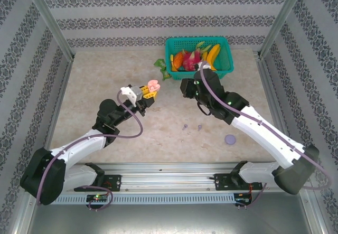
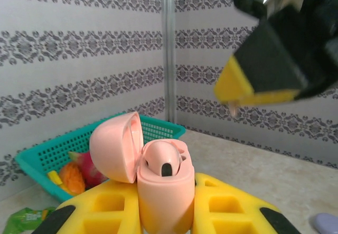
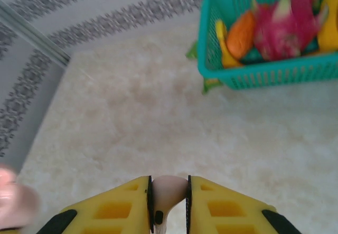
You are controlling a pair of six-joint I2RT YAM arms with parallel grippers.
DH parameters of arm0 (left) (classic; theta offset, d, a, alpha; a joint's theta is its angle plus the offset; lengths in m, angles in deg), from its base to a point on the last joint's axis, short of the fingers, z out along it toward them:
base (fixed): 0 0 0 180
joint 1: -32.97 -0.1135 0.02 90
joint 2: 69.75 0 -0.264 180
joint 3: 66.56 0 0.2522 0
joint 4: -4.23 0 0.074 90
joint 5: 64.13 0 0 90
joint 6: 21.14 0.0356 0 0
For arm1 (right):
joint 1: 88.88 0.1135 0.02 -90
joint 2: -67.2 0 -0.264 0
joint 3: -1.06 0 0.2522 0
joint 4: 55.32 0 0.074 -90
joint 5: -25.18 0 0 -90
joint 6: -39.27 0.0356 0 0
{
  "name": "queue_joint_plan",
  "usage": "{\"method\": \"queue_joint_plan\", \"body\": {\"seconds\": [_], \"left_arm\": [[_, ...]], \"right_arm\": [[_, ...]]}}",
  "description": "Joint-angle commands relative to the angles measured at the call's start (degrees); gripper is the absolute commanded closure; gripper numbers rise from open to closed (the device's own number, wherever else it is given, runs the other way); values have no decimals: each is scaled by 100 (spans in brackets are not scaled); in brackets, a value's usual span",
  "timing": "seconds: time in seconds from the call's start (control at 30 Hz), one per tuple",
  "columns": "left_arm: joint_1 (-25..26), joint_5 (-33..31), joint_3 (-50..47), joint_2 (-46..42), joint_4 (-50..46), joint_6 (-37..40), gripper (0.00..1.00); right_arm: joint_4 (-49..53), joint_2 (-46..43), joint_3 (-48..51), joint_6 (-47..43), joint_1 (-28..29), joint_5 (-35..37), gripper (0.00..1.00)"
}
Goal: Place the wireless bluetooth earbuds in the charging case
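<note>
The left arm stretched from its base at the near edge toward the middle of the worktop [image 1: 105, 75], elbow bent. The left gripper [image 1: 147, 93] pointed toward the far right. Its yellow fingers [image 2: 105, 207] were clenched on the body of the pink charging case [image 2: 163, 192]. The case was held clear of the surface with its lid swung open to the left, and one seated earbud [image 2: 166, 164] sat inside it.

The right arm reached in diagonally from the near right corner, its forearm crossing above the worktop's middle. The right gripper [image 1: 185, 89] faced the case from just to its right, close but apart from it. Its fingertips [image 3: 227, 207] were pinched on a pale pink earbud [image 3: 168, 190], the stem hanging between them.

A purple earbud [image 1: 185, 127] and a second purple earbud [image 1: 200, 128] lay on the worktop nearer the front edge. A round purple case [image 1: 230, 139] sat to their right. A teal basket [image 1: 198, 39] of fruit stood at the far edge, right of centre.
</note>
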State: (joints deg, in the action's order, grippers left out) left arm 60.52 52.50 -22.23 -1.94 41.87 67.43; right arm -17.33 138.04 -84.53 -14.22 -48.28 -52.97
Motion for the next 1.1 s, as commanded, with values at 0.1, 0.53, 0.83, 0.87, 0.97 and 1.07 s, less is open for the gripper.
{"method": "queue_joint_plan", "body": {"seconds": [0.1, 0.53, 0.83, 0.87, 0.97, 1.07], "left_arm": [[267, 494, 542, 439, 151, -215, 100], [662, 591, 1158, 982, 157, -122, 100], [761, 600, 1347, 1085, 98, -28, 100], [761, 613, 1357, 1102, 91, -22, 100], [769, 610, 1387, 1116, 76, -7, 100], [778, 609, 1404, 1125, 59, 3, 100]], "right_arm": [[-778, -393, -129, -941, -70, -691, 78], [-1157, -669, 252, -1149, -69, -1081, 78], [-1184, -654, 448, -1020, -32, -1159, 78], [-1189, -652, 472, -1006, -26, -1175, 78], [-1207, -647, 546, -956, -10, -1194, 78], [-1235, -650, 615, -928, 3, -1208, 78]]}}
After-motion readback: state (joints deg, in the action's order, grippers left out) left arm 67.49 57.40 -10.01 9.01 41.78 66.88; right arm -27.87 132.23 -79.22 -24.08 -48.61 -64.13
